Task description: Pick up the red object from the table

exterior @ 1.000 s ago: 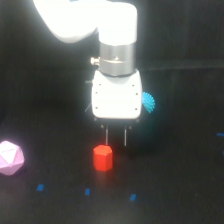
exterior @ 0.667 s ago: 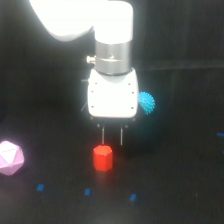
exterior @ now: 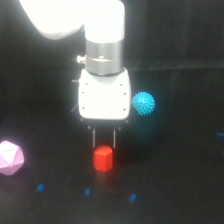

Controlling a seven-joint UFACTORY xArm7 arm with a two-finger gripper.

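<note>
The claw (exterior: 103,138) hangs point-down from its white housing, its two thin light-grey fingers (exterior: 93,137) spread a little way apart — a narrow gap, with nothing between them. Just under the fingertips sits the red object (exterior: 103,158), a stubby red block resting on the black table (exterior: 175,170); its top comes close beneath the tips, roughly centred under the gap, and whether the fingers touch it cannot be told. Up and off toward the exterior view's right of the claw, beside the housing's lower corner, is a cyan spiky ball (exterior: 143,103). Well off to the exterior view's left of the claw, slightly lower than the fingertips, lies a pale pink faceted polyhedron (exterior: 10,158). Below the red object, a few small blue marks (exterior: 87,191) dot the table.
</note>
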